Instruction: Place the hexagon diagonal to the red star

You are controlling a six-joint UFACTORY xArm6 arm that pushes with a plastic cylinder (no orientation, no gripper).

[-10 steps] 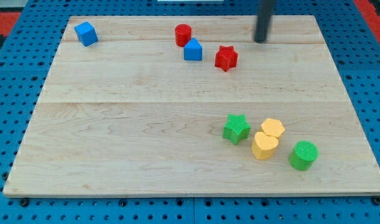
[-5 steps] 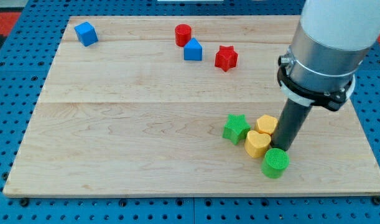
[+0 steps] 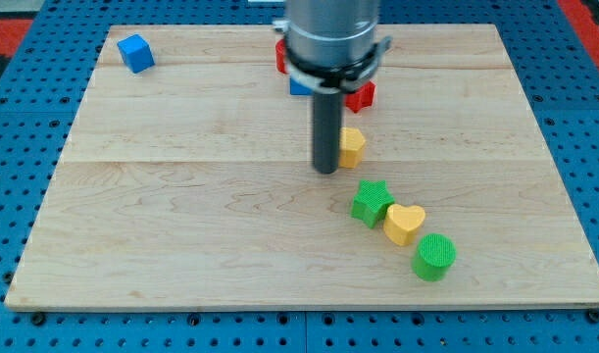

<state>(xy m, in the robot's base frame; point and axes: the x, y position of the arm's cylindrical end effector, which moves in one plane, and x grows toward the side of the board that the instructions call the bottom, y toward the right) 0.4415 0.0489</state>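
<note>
Light wooden board (image 3: 181,196) on a blue pegboard. In the camera view, my tip (image 3: 325,170) sits right against the view's left side of the yellow hexagon (image 3: 352,146); no jaws here, just a bare rod holding nothing. The hexagon is just below the red star (image 3: 362,95), which the arm half hides. Lower right: green star (image 3: 373,203), yellow heart (image 3: 404,224), green cylinder (image 3: 434,256) in a diagonal row. Blue cube (image 3: 135,52) top left.
</note>
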